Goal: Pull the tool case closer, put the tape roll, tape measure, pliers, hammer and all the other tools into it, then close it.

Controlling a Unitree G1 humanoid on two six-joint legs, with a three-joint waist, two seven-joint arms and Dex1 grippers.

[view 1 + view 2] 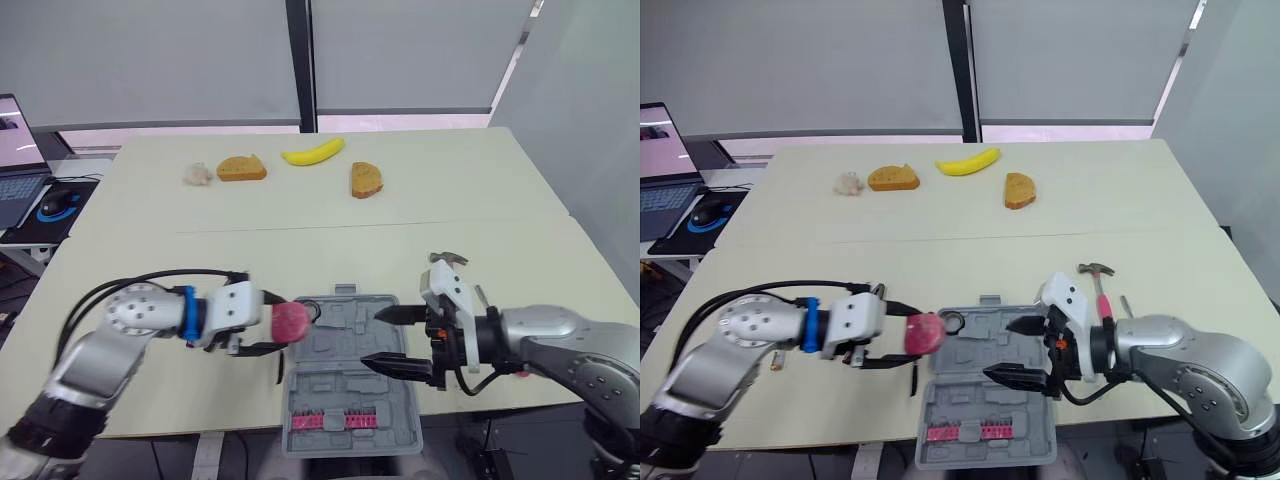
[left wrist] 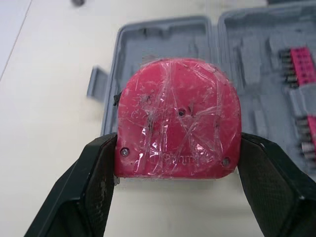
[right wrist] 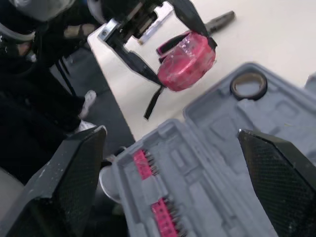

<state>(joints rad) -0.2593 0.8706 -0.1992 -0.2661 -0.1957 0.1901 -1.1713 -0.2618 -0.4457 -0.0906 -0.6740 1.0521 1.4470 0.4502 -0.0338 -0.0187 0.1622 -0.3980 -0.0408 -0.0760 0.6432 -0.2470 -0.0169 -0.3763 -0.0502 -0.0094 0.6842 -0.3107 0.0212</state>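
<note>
The left gripper point(image 1: 278, 322) is pinching the tape measure point(image 2: 177, 118) flat between its two fingers, one on each narrow side, and holds it well above the tabletop point(image 1: 200, 260) near the near edge. From there the open case point(image 1: 345, 385) lies straight to the gripper's right. The tape measure hangs at the case's left rim, beside its far half, so the coming move looks like a short carry rightward over the rim and then down. The case's long axis runs from the near edge toward the far edge. Its near half, carrying the pink bit strip point(image 1: 330, 420), appears to reach past the near edge. The tape roll point(image 1: 952, 322) already sits in the far left corner of the case, just beside the tape measure, so the drop must land clear of it. The right gripper point(image 1: 372, 337) hovers spread and empty over the case's right side. The hammer point(image 1: 1098, 277) lies beyond it, nearer the right arm.
</note>
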